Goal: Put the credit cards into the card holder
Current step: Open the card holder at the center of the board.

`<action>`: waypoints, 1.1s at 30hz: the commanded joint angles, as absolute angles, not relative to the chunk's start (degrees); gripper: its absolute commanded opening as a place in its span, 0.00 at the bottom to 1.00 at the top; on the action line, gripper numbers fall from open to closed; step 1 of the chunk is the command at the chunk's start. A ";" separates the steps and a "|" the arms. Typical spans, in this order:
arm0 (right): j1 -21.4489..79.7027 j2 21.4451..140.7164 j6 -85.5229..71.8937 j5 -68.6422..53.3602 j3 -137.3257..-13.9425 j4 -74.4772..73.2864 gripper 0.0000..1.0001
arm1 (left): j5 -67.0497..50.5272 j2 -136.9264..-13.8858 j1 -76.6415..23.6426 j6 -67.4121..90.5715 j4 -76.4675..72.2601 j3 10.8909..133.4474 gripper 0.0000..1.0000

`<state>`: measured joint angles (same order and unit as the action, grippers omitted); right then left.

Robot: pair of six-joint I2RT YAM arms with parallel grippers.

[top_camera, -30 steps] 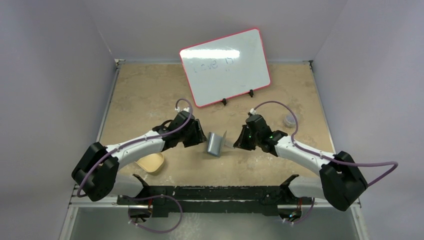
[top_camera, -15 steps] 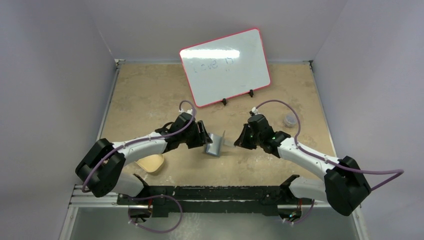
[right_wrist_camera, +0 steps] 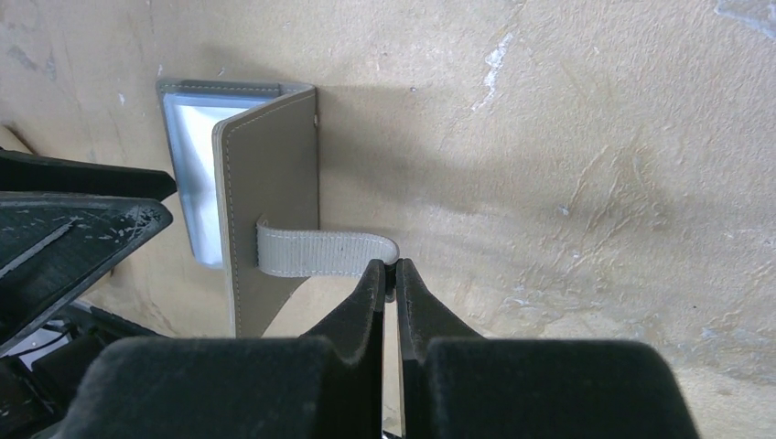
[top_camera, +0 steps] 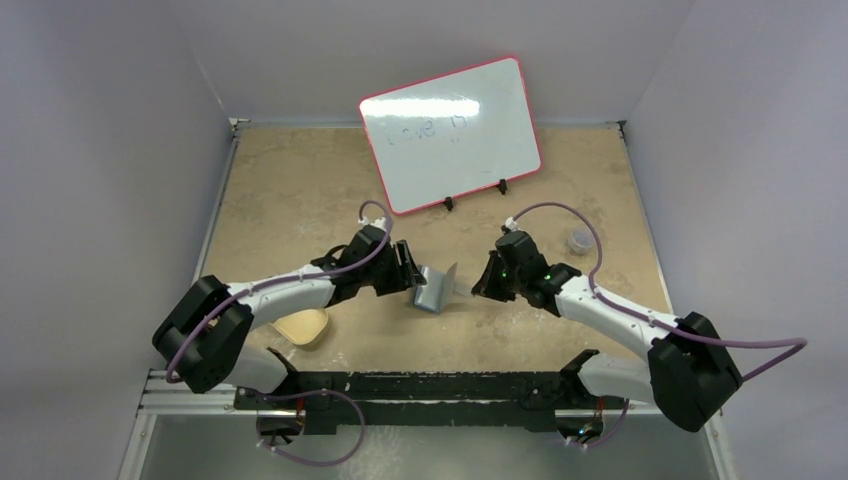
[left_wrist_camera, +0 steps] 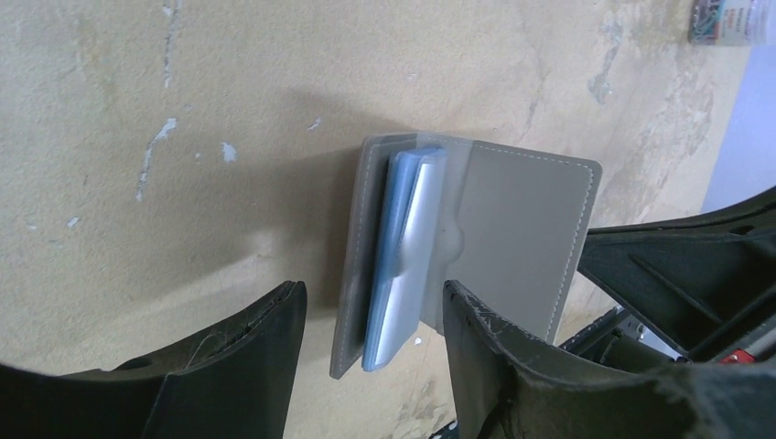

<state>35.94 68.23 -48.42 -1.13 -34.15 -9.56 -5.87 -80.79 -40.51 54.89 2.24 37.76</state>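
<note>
Nearest the arm bases, a pale yellow dish [top_camera: 302,326] lies on the tabletop [top_camera: 290,190] under the left arm, well apart from the work.

Further in, mid-table, the card holder [left_wrist_camera: 526,229] stands half open between the two arms, one grey cover lifted off the blue-grey pockets [left_wrist_camera: 384,274]. The left gripper [left_wrist_camera: 375,302] is released: its jaws stand wide, one on each side of the holder's near edge, and I see no contact. The right gripper [right_wrist_camera: 389,270] is clenched, its jaws pinching the very end of the closing tab [right_wrist_camera: 320,251] and so holding the cover up.

A pale slab sits against the pockets, probably one of the credit cards [left_wrist_camera: 414,229], though it could be a clear window; the view does not settle it. Where any other cards lie I cannot tell.

Beyond the right arm is a small round container [top_camera: 578,240], and at the far edge a propped whiteboard [top_camera: 450,135].

What could go wrong, as I judge it:
- **Tab slips:** the right jaws hold only its tip, so a small tug could pull it free and let the cover flop shut over the pockets.
- **Holder skids:** a harder pull would drag the light holder across the tabletop, away from the left jaws.
- **Bad pinch:** if the left jaws close off-centre, they could shove the holder sideways or squeeze the pale slab partly out of its pocket.
</note>
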 commanded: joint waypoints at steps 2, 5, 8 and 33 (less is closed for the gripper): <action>35.73 67.34 -48.55 -0.28 -33.48 -9.45 0.01 | -8.93 -80.96 -40.21 55.48 -5.65 36.39 0.56; 35.69 67.04 -48.59 -0.35 -33.35 -9.46 0.01 | -9.19 -81.02 -40.19 55.11 -7.28 35.82 0.55; 35.68 67.10 -48.67 -0.29 -33.21 -9.47 0.01 | -8.84 -81.49 -40.23 54.57 -7.45 35.77 0.54; 35.56 64.58 -48.91 -1.01 -38.09 -16.51 0.25 | -12.71 -81.47 -40.25 55.85 -13.35 34.83 0.00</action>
